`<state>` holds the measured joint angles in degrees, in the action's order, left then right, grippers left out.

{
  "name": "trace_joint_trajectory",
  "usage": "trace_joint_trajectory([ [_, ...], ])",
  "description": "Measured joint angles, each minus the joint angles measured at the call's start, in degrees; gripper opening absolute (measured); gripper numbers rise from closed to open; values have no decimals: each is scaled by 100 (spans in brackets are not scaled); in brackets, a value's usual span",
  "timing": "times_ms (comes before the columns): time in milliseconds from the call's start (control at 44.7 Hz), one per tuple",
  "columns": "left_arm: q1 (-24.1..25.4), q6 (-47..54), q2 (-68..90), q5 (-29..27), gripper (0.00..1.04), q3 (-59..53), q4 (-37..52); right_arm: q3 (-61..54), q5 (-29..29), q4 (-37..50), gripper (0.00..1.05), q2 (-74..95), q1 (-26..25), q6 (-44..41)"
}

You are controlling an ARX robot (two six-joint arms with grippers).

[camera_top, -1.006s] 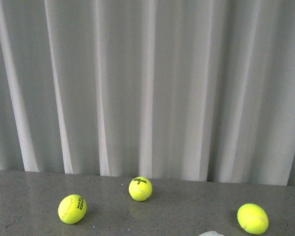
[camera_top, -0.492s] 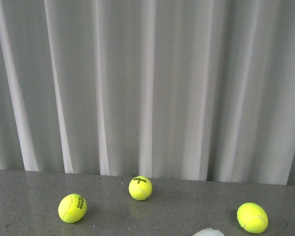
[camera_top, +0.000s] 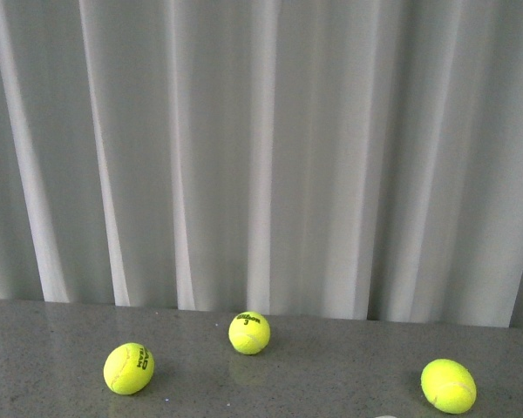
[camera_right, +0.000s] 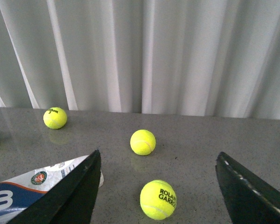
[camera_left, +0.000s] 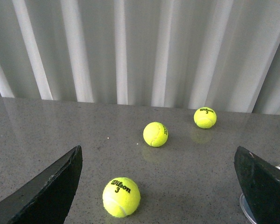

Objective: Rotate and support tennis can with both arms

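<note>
White bit at bottom edge of front view, seen 0.5 s ago, is nearly gone. Tennis can [camera_right: 32, 184] sits near Roland Garros ball [camera_right: 158, 199] on table [camera_right: 200, 135], beside one R tool [camera_right: 158, 153] finger, not betw them. R tool and L tool [camera_left: 157, 150] gape wide, empty. Prob no support yet.

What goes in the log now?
left jaws open; right jaws open; tennis can with blue-white-orange label on its side, outside right jaws; five yellow-green tennis balls loose
</note>
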<state>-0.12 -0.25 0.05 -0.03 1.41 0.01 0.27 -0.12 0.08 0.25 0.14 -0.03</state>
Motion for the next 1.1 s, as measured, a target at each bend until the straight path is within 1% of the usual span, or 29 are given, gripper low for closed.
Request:
trace_joint_trajectory([
  [45, 0, 0, 0, 0, 98, 0, 0, 0, 0, 0, 82, 0, 0, 0],
  [112, 0, 0, 0, 0, 98, 0, 2, 0, 0, 0, 98, 0, 0, 0],
  [134, 0, 0, 0, 0, 98, 0, 0, 0, 0, 0, 100, 0, 0, 2],
  [201, 0, 0, 0, 0, 98, 0, 2, 0, 0, 0, 97, 0, 0, 2],
  [782, 13, -59, 35, 57, 98, 13, -33, 0, 0, 0, 98, 0, 0, 2],
  [827, 247, -649, 691, 870, 98, 378, -881, 0, 2, 0, 98, 0, 0, 2],
  [849, 319, -831, 1080, 1165, 98, 511, -977, 0, 4, 0, 98, 0, -2, 2],
  [872, 409, -1198, 1718, 1547, 98, 664, -863, 0, -11, 0, 98, 0, -4, 0],
  [894, 501, -1475, 2365, 1904, 98, 774, -560, 0, -15, 0, 98, -2, -4, 0],
  [916, 560, -1631, 2778, 2140, 98, 841, -313, 0, 0, 0, 98, -4, -2, 2],
  [961, 691, -1974, 4039, 2850, 98, 1075, 485, 0, 2, 0, 98, -2, -7, 2],
  [1006, 743, -2190, 5027, 3348, 98, 1261, 1172, 0, 2, -2, 98, 0, -9, 2],
  [1095, 761, -2402, 6304, 3794, 98, 1486, 2009, 0, 2, -4, 98, -4, -9, 2],
])
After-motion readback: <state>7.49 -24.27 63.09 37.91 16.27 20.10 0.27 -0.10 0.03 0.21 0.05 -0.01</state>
